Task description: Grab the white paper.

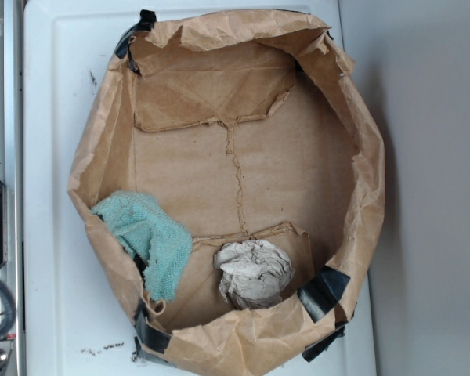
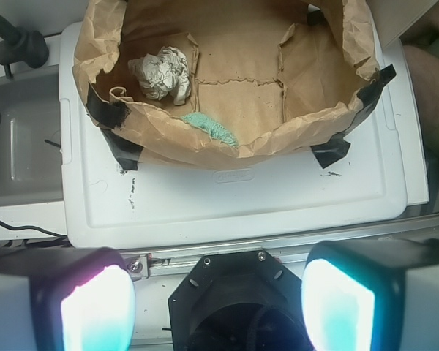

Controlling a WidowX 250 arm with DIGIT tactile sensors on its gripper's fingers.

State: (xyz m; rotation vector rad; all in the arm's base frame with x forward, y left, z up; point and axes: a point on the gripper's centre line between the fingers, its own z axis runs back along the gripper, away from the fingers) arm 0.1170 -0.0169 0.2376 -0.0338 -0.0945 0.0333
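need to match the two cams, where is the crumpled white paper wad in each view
Exterior: the crumpled white paper wad sits at lower centre, inside the large brown paper bag.
Wrist: the same wad sits at upper left, inside the bag.
Shared landmark: the teal terry cloth draped on the bag's wall beside it.

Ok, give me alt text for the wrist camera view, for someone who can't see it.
A crumpled white paper and a teal cloth lie inside an open brown paper bag on a white lid. The open gripper sits well short of the bag, fingers in the foreground.
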